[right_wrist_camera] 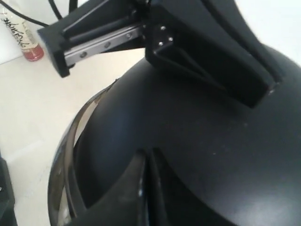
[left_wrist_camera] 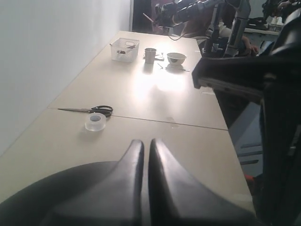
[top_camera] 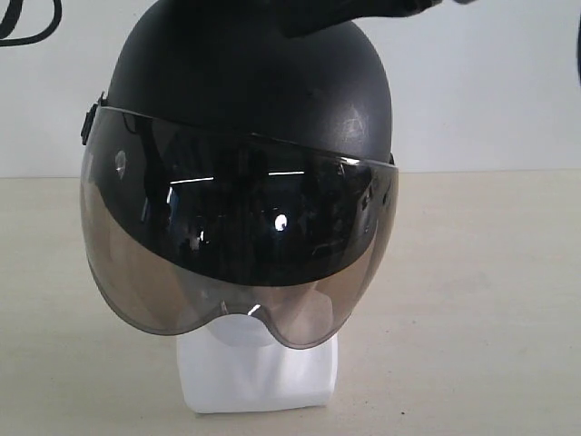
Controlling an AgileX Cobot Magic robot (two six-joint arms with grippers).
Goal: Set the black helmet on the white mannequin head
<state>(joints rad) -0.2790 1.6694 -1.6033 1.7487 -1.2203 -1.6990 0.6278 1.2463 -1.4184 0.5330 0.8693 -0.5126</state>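
Exterior view sits low and close, front-on to the black helmet [top_camera: 245, 82], plain wall [top_camera: 490, 82] behind. Left wrist view looks out past the closed left gripper [left_wrist_camera: 146, 143] along the long table [left_wrist_camera: 155, 94], helmet dome just beneath it. Right wrist view is tight above the helmet crown; the helmet is what all three share.

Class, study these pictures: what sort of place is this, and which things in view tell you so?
Probably a robotics lab or workshop: long worktables against a plain wall, more robot arms at the far end, and loose props such as scissors, a tape roll and a basket.
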